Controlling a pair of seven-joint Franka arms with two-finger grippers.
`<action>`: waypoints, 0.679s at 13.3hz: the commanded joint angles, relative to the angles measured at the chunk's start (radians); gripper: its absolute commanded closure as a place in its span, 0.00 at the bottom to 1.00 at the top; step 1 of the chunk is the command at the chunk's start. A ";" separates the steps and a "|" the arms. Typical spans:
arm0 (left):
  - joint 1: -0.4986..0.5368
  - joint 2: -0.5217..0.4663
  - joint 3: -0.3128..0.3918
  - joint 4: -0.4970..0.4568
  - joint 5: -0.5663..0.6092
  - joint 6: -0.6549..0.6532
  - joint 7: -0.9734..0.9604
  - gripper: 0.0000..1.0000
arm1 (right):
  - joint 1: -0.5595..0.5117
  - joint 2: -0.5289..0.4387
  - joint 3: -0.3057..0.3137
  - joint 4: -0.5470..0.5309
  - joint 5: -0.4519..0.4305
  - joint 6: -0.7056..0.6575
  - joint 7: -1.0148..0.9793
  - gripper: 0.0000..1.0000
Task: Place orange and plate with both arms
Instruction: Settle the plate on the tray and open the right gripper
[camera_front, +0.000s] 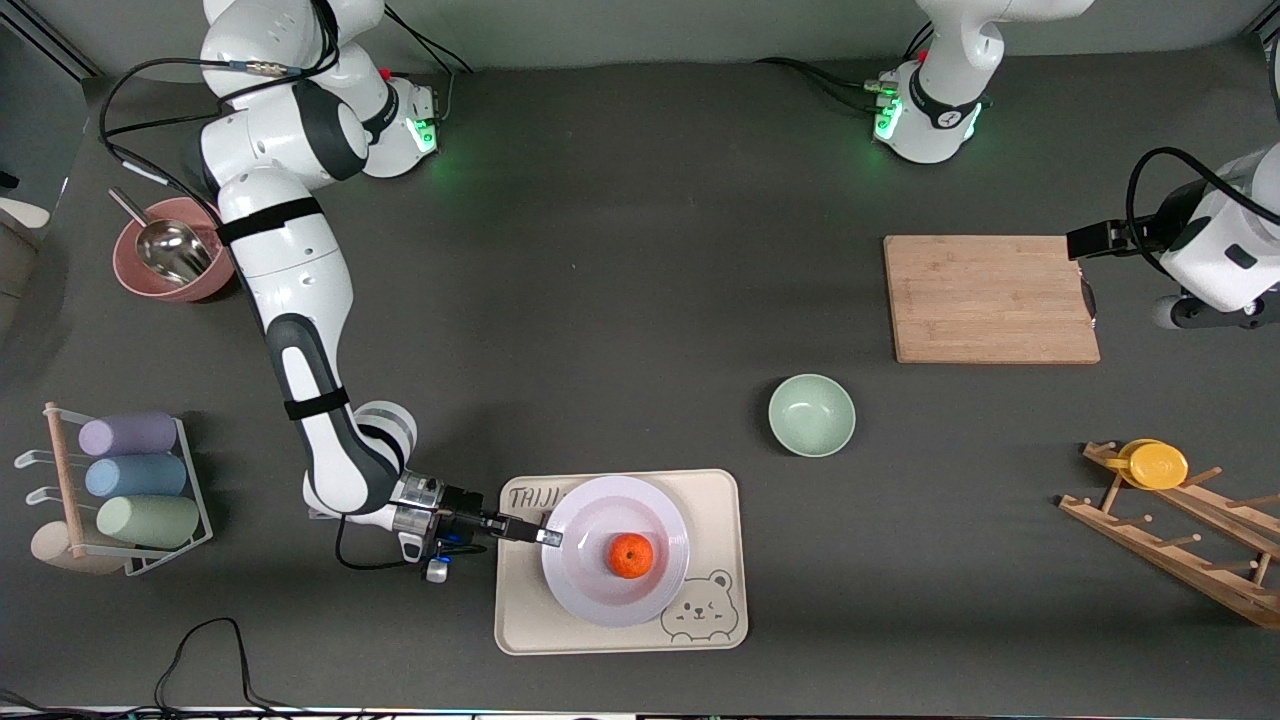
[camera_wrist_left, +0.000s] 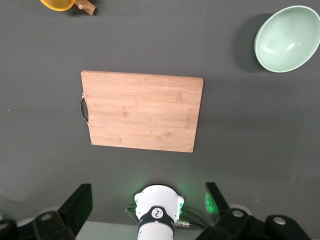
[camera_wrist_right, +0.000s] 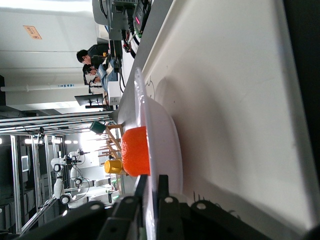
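Observation:
The pale lavender-white plate lies on or just above the cream bear tray, near the front camera. The orange sits in the plate's centre. My right gripper is shut on the plate's rim on the side toward the right arm's end. In the right wrist view its fingers clamp the plate's rim, with the orange just past them and the tray beneath. My left gripper is open and empty, up in the air by the cutting board, waiting.
A mint-green bowl stands between the tray and the wooden cutting board. A wooden rack with a yellow cup is at the left arm's end. A pink bowl with a metal scoop and a rack of cups are at the right arm's end.

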 joint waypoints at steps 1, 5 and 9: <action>-0.005 -0.010 0.008 0.007 -0.012 -0.019 0.036 0.00 | -0.004 0.021 -0.004 0.036 -0.082 0.008 0.029 0.41; -0.004 -0.008 0.009 0.004 -0.015 -0.018 0.035 0.00 | -0.006 0.005 -0.038 0.035 -0.121 0.000 0.038 0.29; 0.009 -0.025 0.018 0.022 -0.015 -0.041 0.026 0.00 | -0.007 -0.043 -0.055 0.006 -0.157 -0.001 0.055 0.29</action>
